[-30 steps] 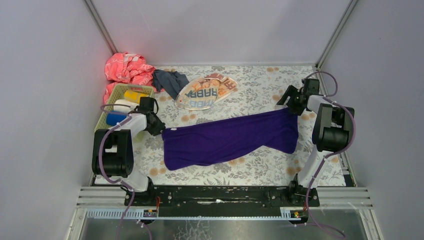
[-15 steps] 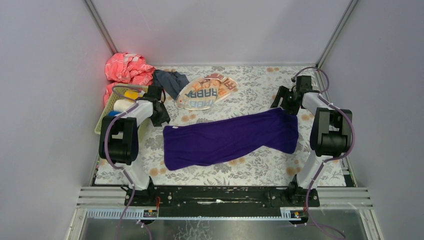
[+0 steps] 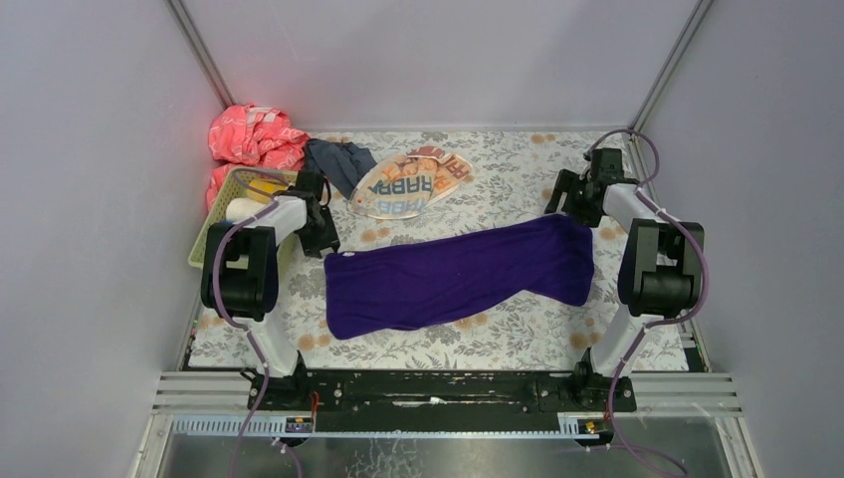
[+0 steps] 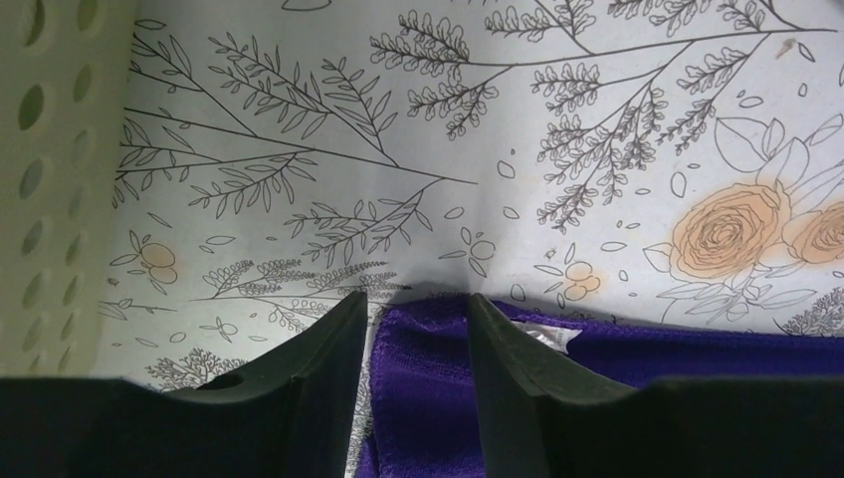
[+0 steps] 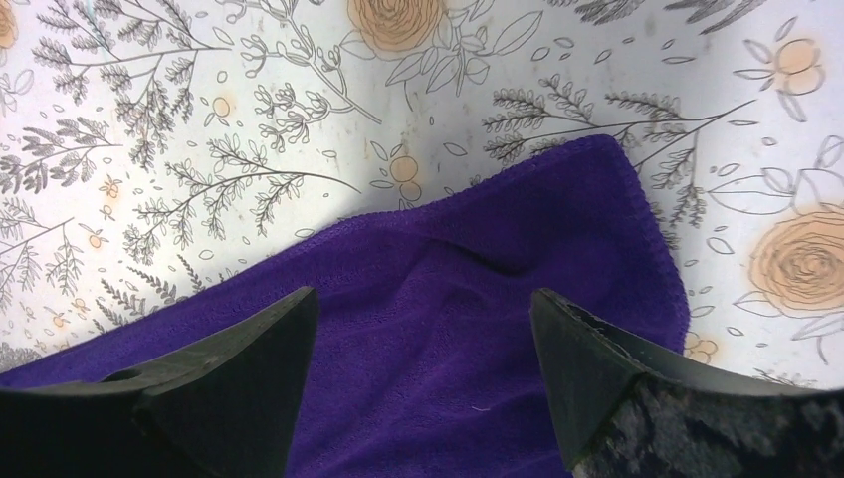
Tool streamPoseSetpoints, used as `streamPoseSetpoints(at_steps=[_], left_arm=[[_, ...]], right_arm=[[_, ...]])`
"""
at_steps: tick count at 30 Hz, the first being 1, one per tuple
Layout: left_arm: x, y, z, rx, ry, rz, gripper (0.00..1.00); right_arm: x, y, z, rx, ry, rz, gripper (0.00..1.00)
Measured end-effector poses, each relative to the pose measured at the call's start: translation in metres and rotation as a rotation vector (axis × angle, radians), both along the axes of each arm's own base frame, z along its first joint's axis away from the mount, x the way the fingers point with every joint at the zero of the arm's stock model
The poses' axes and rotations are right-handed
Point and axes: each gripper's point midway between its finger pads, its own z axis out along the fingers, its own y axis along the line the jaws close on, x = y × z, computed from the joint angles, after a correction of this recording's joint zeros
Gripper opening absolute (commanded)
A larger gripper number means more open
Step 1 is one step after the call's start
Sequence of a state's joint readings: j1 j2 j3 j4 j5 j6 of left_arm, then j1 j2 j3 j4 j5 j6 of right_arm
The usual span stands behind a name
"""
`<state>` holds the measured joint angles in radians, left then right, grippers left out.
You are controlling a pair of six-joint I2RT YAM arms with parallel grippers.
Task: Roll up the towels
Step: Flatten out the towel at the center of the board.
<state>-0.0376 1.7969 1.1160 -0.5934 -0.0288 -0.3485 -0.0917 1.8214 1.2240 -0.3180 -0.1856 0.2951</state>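
The purple towel (image 3: 458, 279) lies spread across the middle of the floral cover, long side left to right. My left gripper (image 3: 323, 237) is open at its far left corner. In the left wrist view the gripper (image 4: 416, 299) has its fingers either side of that corner (image 4: 428, 378) without pinching it. My right gripper (image 3: 565, 206) is wide open just above the towel's far right corner (image 5: 448, 329). The cream "RABBIT" towel (image 3: 410, 184) and the dark grey-blue towel (image 3: 338, 161) lie crumpled at the back. Yellow (image 3: 261, 187) and white (image 3: 241, 209) rolls sit in the basket.
A green perforated basket (image 3: 212, 231) stands at the left edge, close beside my left arm, and its wall fills the left of the left wrist view (image 4: 50, 149). A pink cloth (image 3: 254, 137) is bunched in the back left corner. Grey walls close in three sides.
Both grippers let go of the purple towel's far corners. It stayed lying on the cover. Both arms shifted a little.
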Motion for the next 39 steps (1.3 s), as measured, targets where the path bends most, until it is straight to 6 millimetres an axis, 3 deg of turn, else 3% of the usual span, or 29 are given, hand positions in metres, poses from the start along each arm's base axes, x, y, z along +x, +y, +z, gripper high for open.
streamPoseSetpoints(at_steps=[9, 16, 20, 24, 32, 39], left_arm=[[0.002, -0.005, 0.014, -0.029, -0.029, -0.015, 0.45], [0.002, -0.006, 0.010, -0.032, -0.017, -0.022, 0.38], [0.000, -0.006, 0.001, -0.027, 0.012, -0.052, 0.39], [-0.001, 0.001, 0.004, 0.015, 0.005, -0.118, 0.40], [-0.001, 0.016, 0.030, 0.122, -0.070, -0.255, 0.38], [-0.004, 0.003, 0.018, 0.179, -0.033, -0.443, 0.36]], right_arm=[[0.004, -0.011, 0.023, -0.059, -0.060, -0.032, 0.86], [0.004, -0.012, 0.022, -0.063, -0.061, -0.028, 0.86], [0.003, -0.011, 0.020, -0.063, -0.058, -0.026, 0.86], [0.002, -0.011, 0.020, -0.064, -0.057, -0.021, 0.86], [0.004, -0.006, 0.021, -0.039, -0.067, -0.004, 0.85], [0.004, -0.005, 0.022, -0.035, -0.067, -0.001, 0.85]])
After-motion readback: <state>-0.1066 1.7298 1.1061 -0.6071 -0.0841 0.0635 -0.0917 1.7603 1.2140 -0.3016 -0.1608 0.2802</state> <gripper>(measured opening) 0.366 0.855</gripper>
